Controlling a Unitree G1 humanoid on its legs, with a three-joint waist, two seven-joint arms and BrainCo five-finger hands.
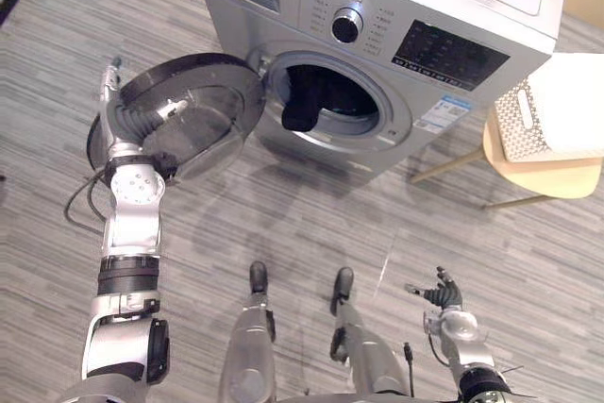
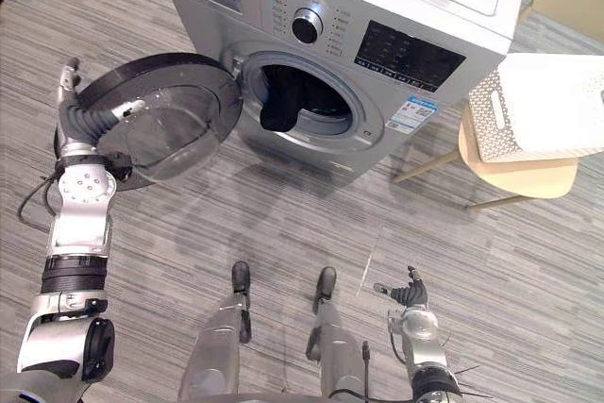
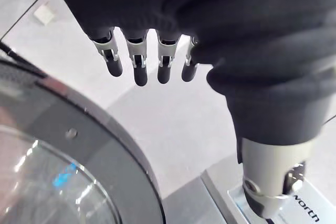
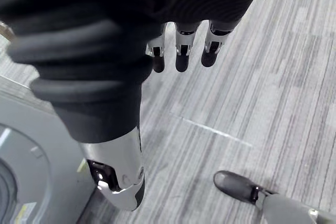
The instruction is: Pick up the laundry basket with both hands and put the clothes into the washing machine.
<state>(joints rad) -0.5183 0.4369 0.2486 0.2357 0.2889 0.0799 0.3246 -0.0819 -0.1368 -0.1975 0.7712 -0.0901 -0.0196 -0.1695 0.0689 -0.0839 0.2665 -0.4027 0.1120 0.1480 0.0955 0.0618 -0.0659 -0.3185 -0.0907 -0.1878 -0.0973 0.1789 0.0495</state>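
Loading is judged to be all but finished, with closing of the door (image 1: pixel 189 115) taken as the step in hand. The left hand (image 3: pixel 136 66) is held with straight, relaxed fingers and nothing in it. The door's dark rim lies just beside those fingers; whether it is touched cannot be told. Beyond the door from this hand, a dark garment (image 1: pixel 302 106) is seen in the mouth of the washing machine (image 1: pixel 453 16), draped over the lip of the drum. The right hand (image 1: pixel 442 293) is hung low, fingers loosely spread and empty. The laundry basket (image 1: pixel 552 106) is set on a wooden stool (image 1: pixel 547 176), well apart from this hand, ahead of it and to its outer side; what it contains cannot be made out. For the next move, the hanging garment would probably have to be tucked fully inside before the door is swung shut, lest it be caught at the seal.
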